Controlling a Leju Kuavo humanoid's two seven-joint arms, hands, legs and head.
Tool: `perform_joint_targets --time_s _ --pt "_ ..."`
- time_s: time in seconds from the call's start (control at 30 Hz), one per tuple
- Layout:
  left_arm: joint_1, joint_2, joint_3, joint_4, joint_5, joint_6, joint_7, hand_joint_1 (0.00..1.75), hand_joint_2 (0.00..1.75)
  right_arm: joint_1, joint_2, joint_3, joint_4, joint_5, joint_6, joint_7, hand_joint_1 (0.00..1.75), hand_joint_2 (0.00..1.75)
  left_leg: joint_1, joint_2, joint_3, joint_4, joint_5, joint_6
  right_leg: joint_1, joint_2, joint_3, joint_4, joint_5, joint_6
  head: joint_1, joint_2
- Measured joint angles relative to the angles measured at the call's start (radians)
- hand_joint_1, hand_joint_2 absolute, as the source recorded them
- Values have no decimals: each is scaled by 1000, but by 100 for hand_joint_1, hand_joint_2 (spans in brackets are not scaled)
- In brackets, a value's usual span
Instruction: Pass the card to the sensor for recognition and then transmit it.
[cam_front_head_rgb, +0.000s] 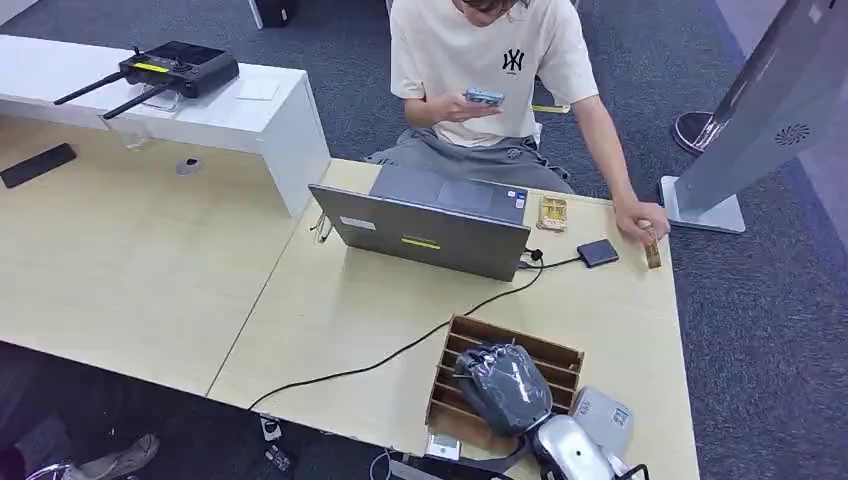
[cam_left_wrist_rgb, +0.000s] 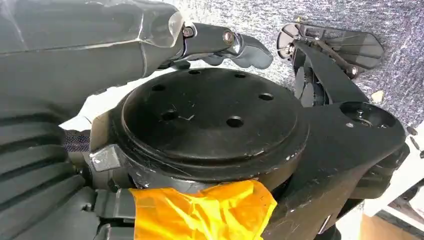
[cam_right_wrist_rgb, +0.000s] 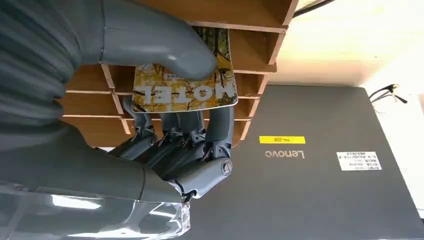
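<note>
Pale tabletop (cam_front_head_rgb: 330, 300) carried a wooden card rack (cam_front_head_rgb: 560, 352) near you. Your right robot hand (cam_right_wrist_rgb: 170, 125) pinched the card (cam_right_wrist_rgb: 200, 92) over its slots. Next, I judge, carry it far right to the sensor (cam_front_head_rgb: 597, 252). Left robot hand (cam_left_wrist_rgb: 225, 42): can't tell.

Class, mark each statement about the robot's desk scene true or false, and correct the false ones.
1. The right hand holds a card. True.
2. The laptop is shut flat. False: its lid stands open.
3. The wooden rack stands on the desk. True.
4. The person holds a mug. False: a phone.
5. A cable crosses the desk. True.
</note>
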Motion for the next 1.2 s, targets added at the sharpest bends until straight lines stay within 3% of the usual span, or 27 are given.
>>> perform_joint_targets --time_s 0.07,0.57,1.2 --pt "0 0 0 0 0 0 0 0 175 -1 0 0 1 0 0 0 159 175 0 0 0 0 0 0 0 0 0 0 0 0 0 0" --pt "0 0 4 0 -10 0 0 0 175 -2 13 -12 -3 -27 27 -9 164 175 0 0 0 0 0 0 0 0 0 0 0 0 0 0" --pt "2 -1 26 0 -21 0 -3 0 175 4 13 -78 -143 -158 122 -35 175 175 0 0 0 0 0 0 0 0 0 0 0 0 0 0"
